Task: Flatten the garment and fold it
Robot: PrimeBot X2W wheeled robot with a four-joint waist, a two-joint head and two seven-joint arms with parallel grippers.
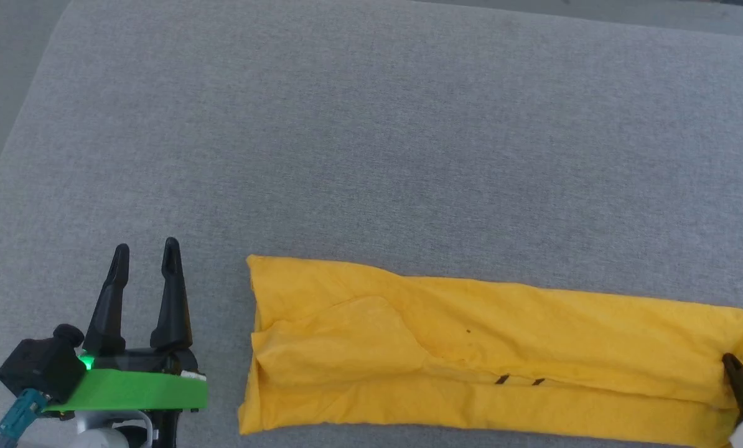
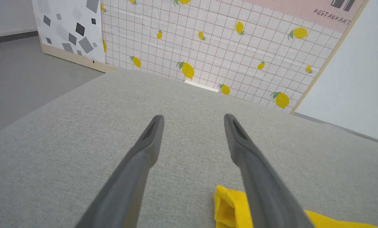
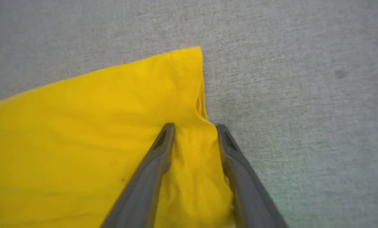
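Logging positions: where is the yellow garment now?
Head view: the garment lies low on the grey surface, right of the left gripper, its right end straddled by the right gripper.

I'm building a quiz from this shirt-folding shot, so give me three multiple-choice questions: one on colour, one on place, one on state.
1. The garment is: A blue; B mustard yellow; C white.
2. The left gripper is: A over bare grey surface left of the garment; B on the garment; C at its right end.
3. Its fingers are: A shut on cloth; B shut, empty; C open, empty.
Answers: B, the cloth is plainly yellow; A, it sits beside the garment's left edge; C, they stand apart with nothing between.
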